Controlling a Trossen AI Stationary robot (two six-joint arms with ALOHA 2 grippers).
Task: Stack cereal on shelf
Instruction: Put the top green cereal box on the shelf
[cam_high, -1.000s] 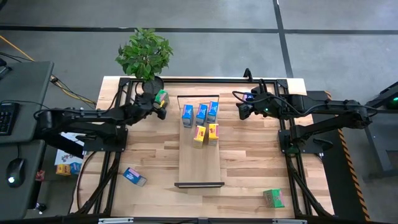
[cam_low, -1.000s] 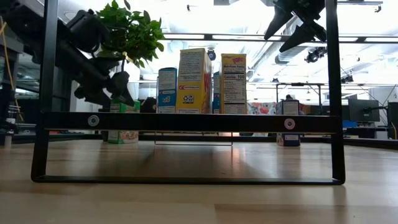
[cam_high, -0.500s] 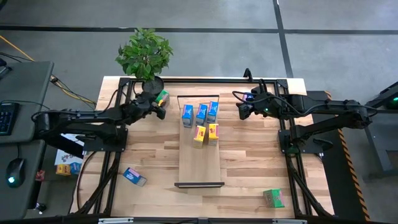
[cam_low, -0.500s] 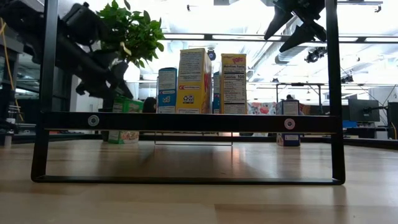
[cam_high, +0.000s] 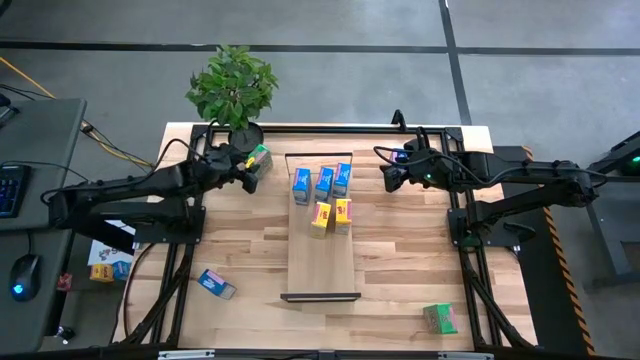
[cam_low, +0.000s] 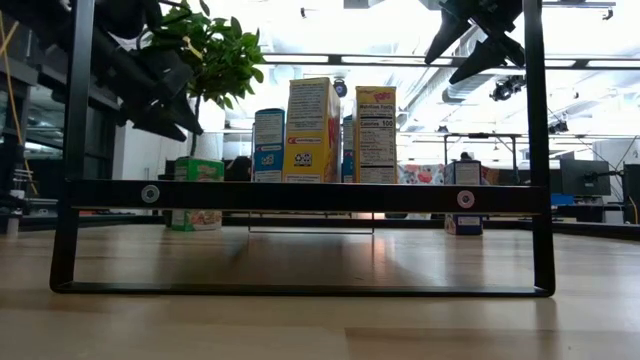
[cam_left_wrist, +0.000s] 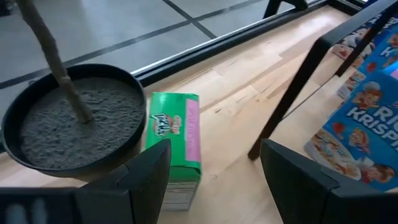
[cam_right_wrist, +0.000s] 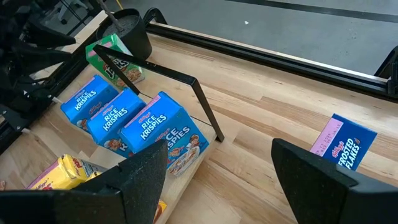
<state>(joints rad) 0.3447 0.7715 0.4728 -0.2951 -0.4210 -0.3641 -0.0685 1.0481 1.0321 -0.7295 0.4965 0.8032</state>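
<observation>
Plank tabletop (cam_high: 400, 260) of light wood carries a green box (cam_high: 438, 318) near its front right corner and a blue box (cam_high: 215, 284) at front left. Down the middle runs the shelf (cam_high: 322, 255), with two yellow boxes (cam_high: 331, 215) and, beyond them, three blue Rice Krispies boxes (cam_right_wrist: 134, 124) standing on it. Farther back, the left gripper (cam_left_wrist: 214, 168) hovers with fingers partly open over a green box (cam_left_wrist: 177, 143) just beside the plant pot (cam_left_wrist: 68, 118). The right gripper (cam_right_wrist: 217, 171), also partly open, hangs near the back right. Grey floor surrounds the table.
</observation>
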